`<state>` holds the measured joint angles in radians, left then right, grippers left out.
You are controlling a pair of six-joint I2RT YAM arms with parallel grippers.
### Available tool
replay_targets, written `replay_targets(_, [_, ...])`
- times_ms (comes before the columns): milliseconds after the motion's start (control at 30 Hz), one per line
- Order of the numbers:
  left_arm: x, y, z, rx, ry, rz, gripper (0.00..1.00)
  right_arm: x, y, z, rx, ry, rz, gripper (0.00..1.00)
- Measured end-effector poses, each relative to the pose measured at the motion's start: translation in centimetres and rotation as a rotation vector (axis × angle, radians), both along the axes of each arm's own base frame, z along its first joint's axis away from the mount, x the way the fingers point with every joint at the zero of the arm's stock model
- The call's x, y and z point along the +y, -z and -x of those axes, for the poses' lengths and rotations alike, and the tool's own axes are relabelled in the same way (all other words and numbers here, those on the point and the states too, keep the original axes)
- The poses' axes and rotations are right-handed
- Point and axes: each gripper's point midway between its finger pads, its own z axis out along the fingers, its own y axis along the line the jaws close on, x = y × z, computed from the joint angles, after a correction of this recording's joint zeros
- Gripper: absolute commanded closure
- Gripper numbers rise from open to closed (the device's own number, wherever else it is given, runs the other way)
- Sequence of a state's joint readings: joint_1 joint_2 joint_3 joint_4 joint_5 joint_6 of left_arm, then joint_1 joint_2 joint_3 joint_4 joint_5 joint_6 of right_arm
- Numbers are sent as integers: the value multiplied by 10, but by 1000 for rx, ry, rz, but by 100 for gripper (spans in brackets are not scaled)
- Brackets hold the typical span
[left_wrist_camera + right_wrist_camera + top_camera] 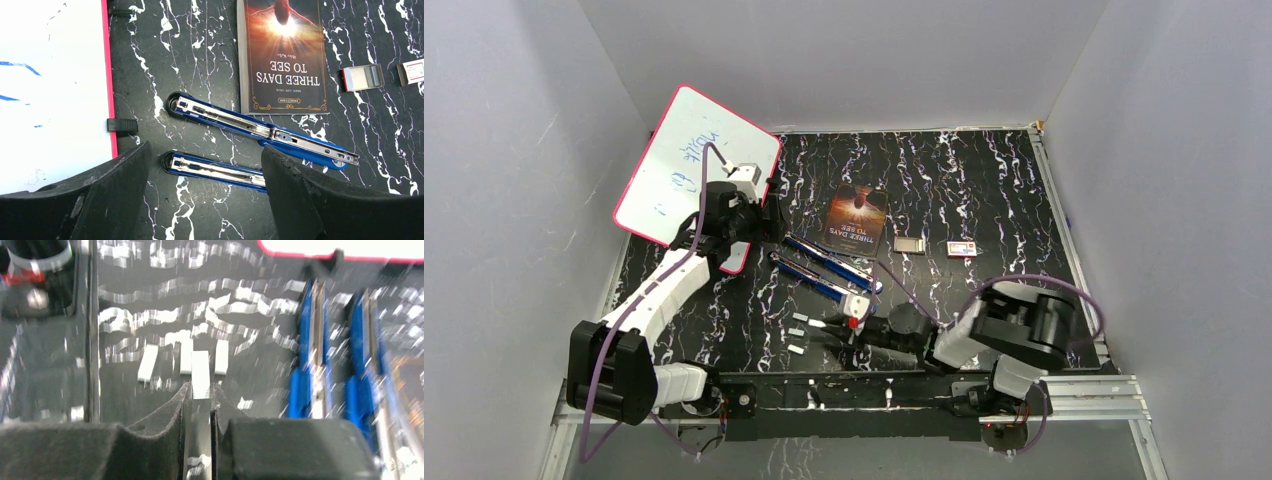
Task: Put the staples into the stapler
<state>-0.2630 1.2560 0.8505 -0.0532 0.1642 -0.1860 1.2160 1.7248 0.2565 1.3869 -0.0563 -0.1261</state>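
Two staplers [820,281] lay opened flat on the black marbled table [984,190], left of centre. The two blue staplers sat side by side with their metal channels facing up, and their long axes ran from far-left to near-right. The left gripper [206,150] hung above the staplers' far-left ends with its fingers spread wide and nothing between them. Just near of the staplers, toward the near edge, lay the staples [796,334], short silvery strips close together but apart from one another. The right gripper [201,390] reached in from the right and was pressed together on one strip [201,374]. That strip's long axis ran in line with the fingers, roughly left to right in the scene, and its free end pointed left toward three loose strips. The wrist view was blurred, but the pinched strip was off the table. A book [857,220] lay just far of the staplers, and a whiteboard [694,165] leaned at the far-left. A grey tray [909,245] and a small red-and-white box [964,249] lay to the right of the book.
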Motion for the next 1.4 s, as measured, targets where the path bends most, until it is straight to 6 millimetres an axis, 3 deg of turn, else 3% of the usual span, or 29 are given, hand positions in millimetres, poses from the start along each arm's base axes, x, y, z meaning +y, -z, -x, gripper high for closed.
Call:
replay_targets(200, [6, 0, -2, 2, -22, 4, 21, 28, -106, -22, -104, 19, -163, 100])
replay_targets(233, [7, 0, -3, 3, -26, 7, 21, 27, -117, -24, -108, 22, -173, 100])
replay_targets(367, [4, 0, -7, 16, -28, 30, 21, 1, -140, -70, -104, 145, -141, 100])
replay_targets(533, [-4, -4, -24, 23, -13, 44, 21, -35, -117, -107, -27, 271, -31, 100])
replay_targets(700, [-5, 5, -31, 37, -7, 32, 21, -51, -84, -113, 107, 333, 58, 100])
replay_targets(833, [-5, 17, -31, 63, 4, 11, 21, -51, -63, -115, 217, 347, 148, 100])
replay_targets(1400, [-9, 21, -25, 71, 73, -8, 20, -44, -23, -95, 296, 349, 266, 100])
